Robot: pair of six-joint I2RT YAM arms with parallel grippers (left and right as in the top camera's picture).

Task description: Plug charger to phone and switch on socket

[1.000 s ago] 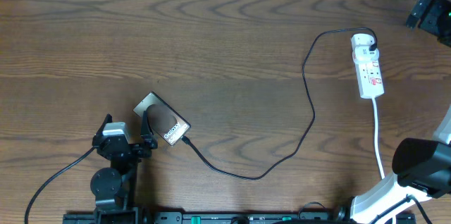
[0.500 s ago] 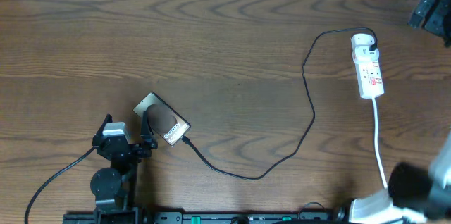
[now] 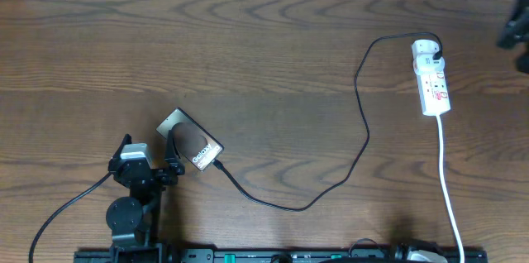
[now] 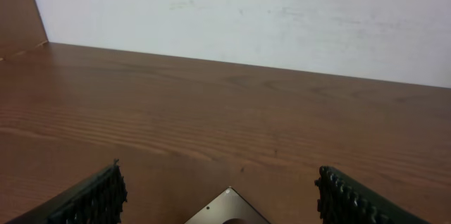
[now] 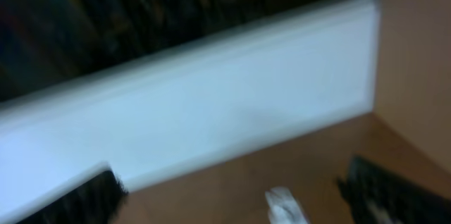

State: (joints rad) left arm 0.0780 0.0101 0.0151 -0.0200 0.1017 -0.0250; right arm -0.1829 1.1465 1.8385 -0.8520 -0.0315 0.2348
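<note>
Overhead: dark wood-grain bench (image 3: pixel 264 48). Phone (image 3: pixel 191 141) lies askew left of the bench's centre, lettered end toward the front. Charger (image 3: pixel 364 143) reaches that end (whether it is seated cannot be told), loops toward the front edge, then climbs to the socket (image 3: pixel 432 81) by the right edge, toward the back. White cord (image 3: pixel 446 180) trails from the socket to the front edge. Left gripper (image 3: pixel 150 155) sits just beside the phone. Right gripper (image 3: pixel 517 27) is a dark blur at the right edge.

Left wrist: white wall (image 4: pixel 246 20) behind the bench. Fingers (image 4: pixel 91 196) are apart, with a phone corner between them, touching neither.

Right wrist: heavily blurred. Fingers (image 5: pixel 384 189) are apart, holding nothing.
</note>
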